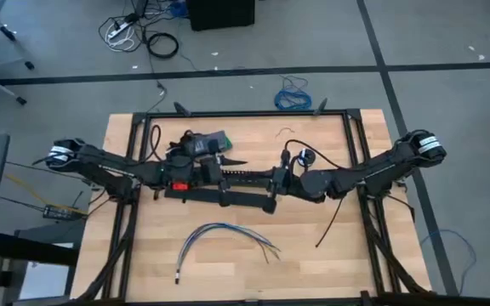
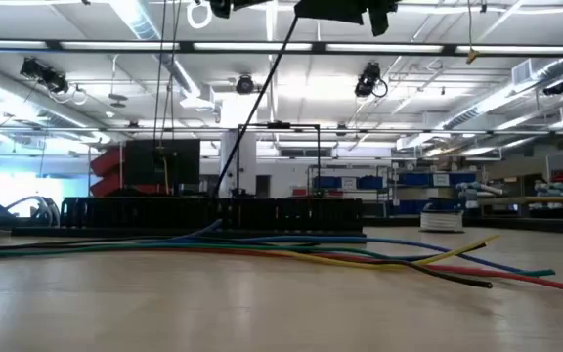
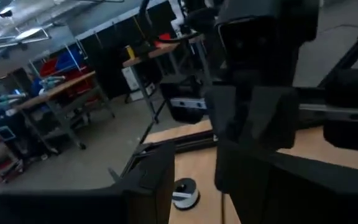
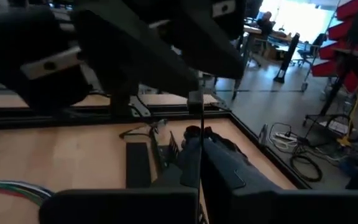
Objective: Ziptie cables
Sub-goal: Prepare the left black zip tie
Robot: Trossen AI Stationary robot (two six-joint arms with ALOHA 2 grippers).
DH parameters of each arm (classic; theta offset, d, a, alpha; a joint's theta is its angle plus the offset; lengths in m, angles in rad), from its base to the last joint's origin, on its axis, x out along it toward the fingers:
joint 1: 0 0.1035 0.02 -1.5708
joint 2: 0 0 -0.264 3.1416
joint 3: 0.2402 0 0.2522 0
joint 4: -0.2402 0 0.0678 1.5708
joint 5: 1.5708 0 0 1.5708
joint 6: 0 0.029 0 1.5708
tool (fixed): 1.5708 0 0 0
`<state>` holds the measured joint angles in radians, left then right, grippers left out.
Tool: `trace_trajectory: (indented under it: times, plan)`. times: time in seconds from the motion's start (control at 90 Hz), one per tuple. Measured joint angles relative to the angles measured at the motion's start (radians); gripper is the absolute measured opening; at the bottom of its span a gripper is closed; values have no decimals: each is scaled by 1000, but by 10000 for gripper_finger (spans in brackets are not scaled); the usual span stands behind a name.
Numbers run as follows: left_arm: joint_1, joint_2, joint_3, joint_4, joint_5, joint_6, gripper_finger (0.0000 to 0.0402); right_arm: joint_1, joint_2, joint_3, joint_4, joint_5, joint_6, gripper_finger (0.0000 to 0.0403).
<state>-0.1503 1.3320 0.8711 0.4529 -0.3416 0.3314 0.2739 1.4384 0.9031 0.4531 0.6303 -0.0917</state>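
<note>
1. Several cables (image 1: 224,236) were seen lying loose on the wooden table (image 1: 126,255), at its near side, well apart from both grippers.
2. One long black slotted channel (image 1: 245,176) was placed across the middle of the table; whether anything lay inside it cannot be told.
3. The left gripper (image 1: 225,185) and the right gripper (image 1: 270,189) were held above this channel, facing each other.
4. It cannot be told if either claw was clenched or released.
5. One black ziptie (image 1: 330,223) was found right of the cables.

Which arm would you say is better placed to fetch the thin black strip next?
Right, probably: the strip lies beside the right arm, nearer the right claw; the left claw sits farther off, left of centre.
</note>
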Motion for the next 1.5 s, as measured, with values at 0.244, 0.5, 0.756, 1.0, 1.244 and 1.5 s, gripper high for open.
trace_trajectory:
  times: [0.244, 0.5, 0.756, 1.0, 1.244, 1.5]
  plan:
    - [-1, 32, 0, 15, 66, -21, 117, -29, 0, 0, 1, -67, -8, 0]
    - [0, 32, 0, 23, 66, -21, 116, -44, 0, 0, 1, -113, -8, 0]
    - [6, 32, 0, 21, 71, -22, 79, -44, 1, 0, 1, -155, -8, 0]
    - [6, 32, 0, 6, 81, -22, 60, -44, 1, 0, 16, -179, -23, 0]
    - [6, 32, 0, 2, 84, -16, 20, -45, 1, 0, 24, -186, -34, 0]
    - [-3, 32, 0, 23, 82, 3, 1, -45, 0, 1, 25, -191, -44, 8]
